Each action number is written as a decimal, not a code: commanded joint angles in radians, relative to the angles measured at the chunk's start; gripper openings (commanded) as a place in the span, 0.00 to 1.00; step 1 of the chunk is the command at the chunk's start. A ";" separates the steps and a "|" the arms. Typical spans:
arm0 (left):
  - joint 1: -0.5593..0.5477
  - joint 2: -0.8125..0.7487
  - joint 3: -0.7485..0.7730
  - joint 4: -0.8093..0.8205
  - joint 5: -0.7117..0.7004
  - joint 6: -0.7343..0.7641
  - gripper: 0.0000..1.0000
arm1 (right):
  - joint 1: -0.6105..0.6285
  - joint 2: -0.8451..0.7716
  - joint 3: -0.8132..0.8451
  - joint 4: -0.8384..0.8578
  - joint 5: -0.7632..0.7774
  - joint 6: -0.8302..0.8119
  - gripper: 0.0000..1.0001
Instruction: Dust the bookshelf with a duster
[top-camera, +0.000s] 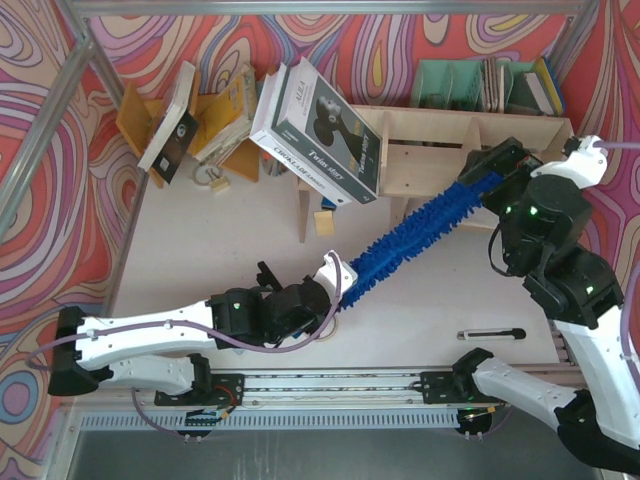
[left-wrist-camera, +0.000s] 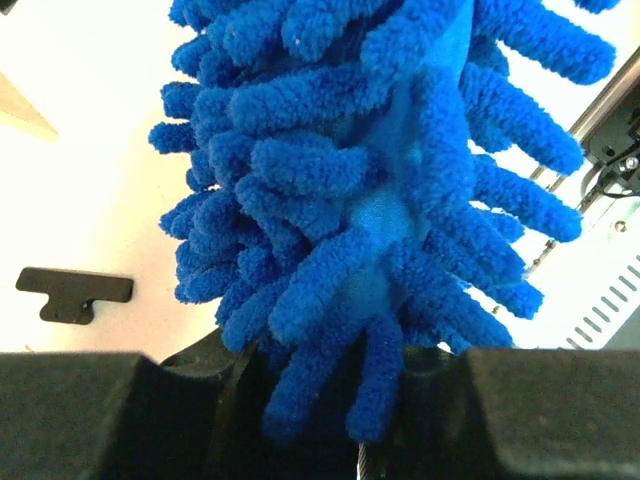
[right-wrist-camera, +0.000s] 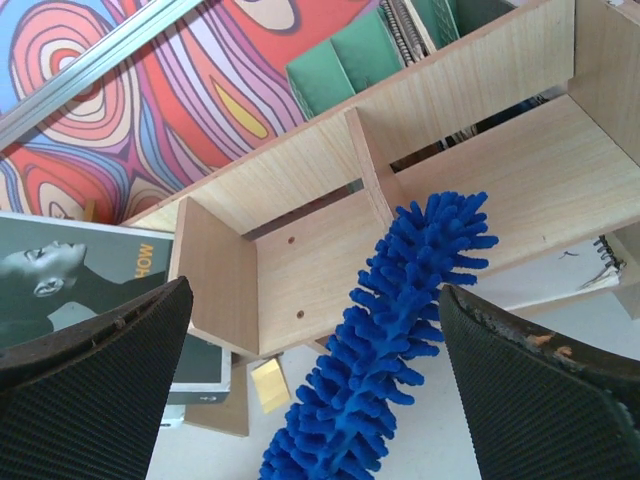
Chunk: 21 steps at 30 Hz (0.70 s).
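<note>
The blue fluffy duster (top-camera: 420, 230) runs diagonally from the table's middle up to the right, and its tip reaches the pale plywood bookshelf (top-camera: 440, 125). My left gripper (top-camera: 335, 285) is shut on the duster's lower end. In the left wrist view the fluff (left-wrist-camera: 380, 170) fills the frame above the shut jaws (left-wrist-camera: 340, 400). My right gripper (top-camera: 495, 165) hovers open over the duster's tip at the shelf's right part. In the right wrist view the duster (right-wrist-camera: 390, 330) lies between the wide-apart fingers (right-wrist-camera: 312, 290), touching neither, with its tip against a shelf compartment (right-wrist-camera: 300, 260).
A large grey boxed book (top-camera: 320, 130) leans against the bookshelf's left end. An orange-yellow book rack (top-camera: 215, 120) stands at the back left and a teal file organiser (top-camera: 480, 85) behind the shelf. A black pen (top-camera: 490, 334) lies near the right arm's base. A small yellow block (top-camera: 323, 222) sits under the shelf.
</note>
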<state>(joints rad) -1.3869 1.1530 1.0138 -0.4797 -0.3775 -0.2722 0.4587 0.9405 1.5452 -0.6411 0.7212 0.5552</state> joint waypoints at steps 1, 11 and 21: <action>-0.004 -0.044 0.049 0.007 -0.114 -0.051 0.00 | 0.001 -0.078 -0.065 0.145 -0.032 -0.133 0.99; -0.003 0.026 0.208 0.019 -0.200 0.005 0.00 | 0.001 -0.243 -0.326 0.477 -0.151 -0.301 0.99; 0.020 0.052 0.269 0.048 -0.265 -0.002 0.00 | 0.001 -0.265 -0.421 0.532 -0.153 -0.508 0.99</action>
<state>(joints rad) -1.3872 1.2129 1.2404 -0.4900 -0.5789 -0.2729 0.4587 0.6922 1.1835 -0.1703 0.5667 0.1516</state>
